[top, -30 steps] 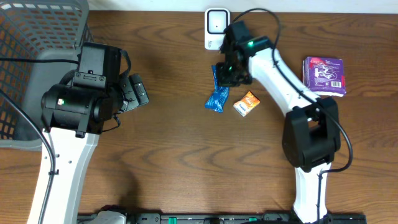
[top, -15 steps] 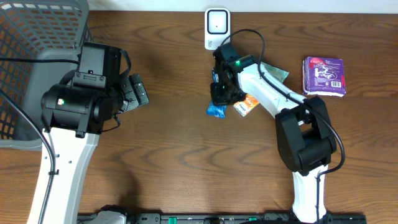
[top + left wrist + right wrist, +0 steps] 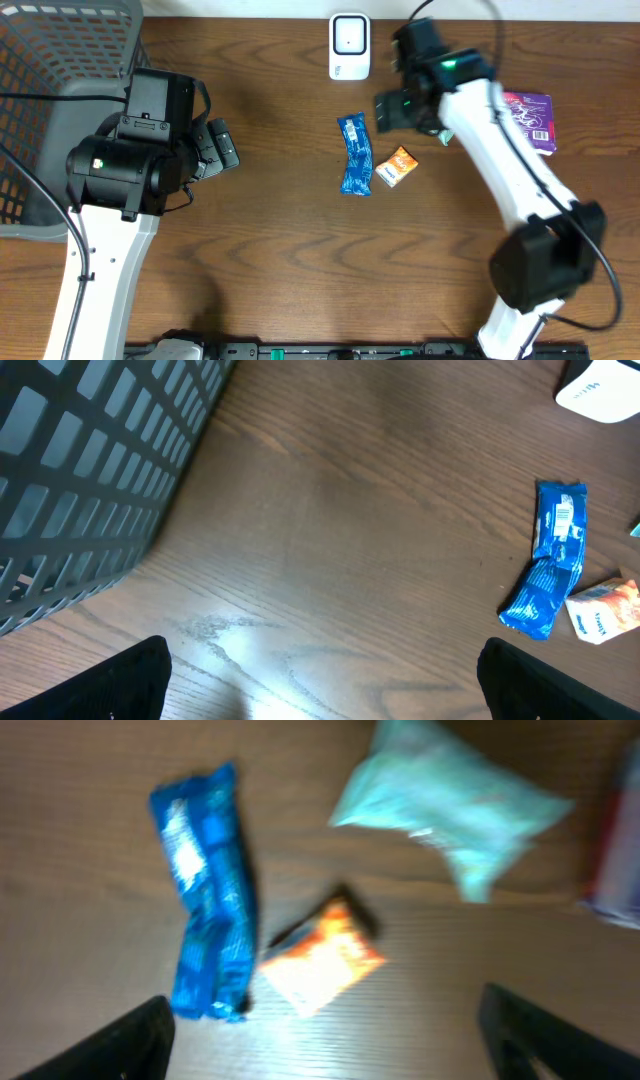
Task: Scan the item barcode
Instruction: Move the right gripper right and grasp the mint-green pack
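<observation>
Mock shop checkout: scanner [image 3: 349, 45], basket [image 3: 45, 60].

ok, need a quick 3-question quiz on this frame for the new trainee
1. True or false: the long blue foil wrapper lies on the brown wooden table with nothing gripping it.
2. Which item lies closest to the blue wrapper? A) the small orange packet B) the purple printed pack C) the grey mesh basket
3. Short answer: which item is clear in the right wrist view but largely covered by the white right arm in the overhead view?

Key: 1 true; 2 A; 3 the pale green pouch.
</observation>
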`<state>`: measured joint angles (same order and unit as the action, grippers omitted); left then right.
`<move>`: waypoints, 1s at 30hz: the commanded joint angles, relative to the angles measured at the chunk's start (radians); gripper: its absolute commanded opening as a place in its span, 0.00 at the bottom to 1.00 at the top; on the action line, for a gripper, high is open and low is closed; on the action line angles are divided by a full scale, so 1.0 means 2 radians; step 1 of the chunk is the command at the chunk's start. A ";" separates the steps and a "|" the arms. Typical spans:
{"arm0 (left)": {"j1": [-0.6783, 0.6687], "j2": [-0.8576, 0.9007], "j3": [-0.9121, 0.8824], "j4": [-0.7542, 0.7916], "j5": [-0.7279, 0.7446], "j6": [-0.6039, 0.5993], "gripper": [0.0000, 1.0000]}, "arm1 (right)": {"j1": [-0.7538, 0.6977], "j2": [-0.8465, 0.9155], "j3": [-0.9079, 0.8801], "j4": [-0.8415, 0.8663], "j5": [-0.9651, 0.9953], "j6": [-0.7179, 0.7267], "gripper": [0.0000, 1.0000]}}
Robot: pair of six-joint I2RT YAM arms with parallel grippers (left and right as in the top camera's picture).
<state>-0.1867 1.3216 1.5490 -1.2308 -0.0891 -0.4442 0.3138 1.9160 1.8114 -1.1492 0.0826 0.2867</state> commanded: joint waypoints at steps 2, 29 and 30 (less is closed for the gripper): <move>0.002 -0.004 0.003 -0.002 -0.008 0.003 0.98 | -0.052 0.000 0.002 -0.006 0.054 -0.002 0.99; 0.002 -0.004 0.003 -0.002 -0.008 0.003 0.98 | -0.087 0.011 -0.235 0.302 -0.063 -0.232 0.88; 0.002 -0.004 0.003 -0.002 -0.008 0.003 0.98 | -0.083 0.011 -0.241 0.308 -0.061 -0.241 0.88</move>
<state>-0.1867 1.3216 1.5490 -1.2308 -0.0891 -0.4442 0.1261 1.9236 1.3552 -0.5480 -0.0017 -0.1322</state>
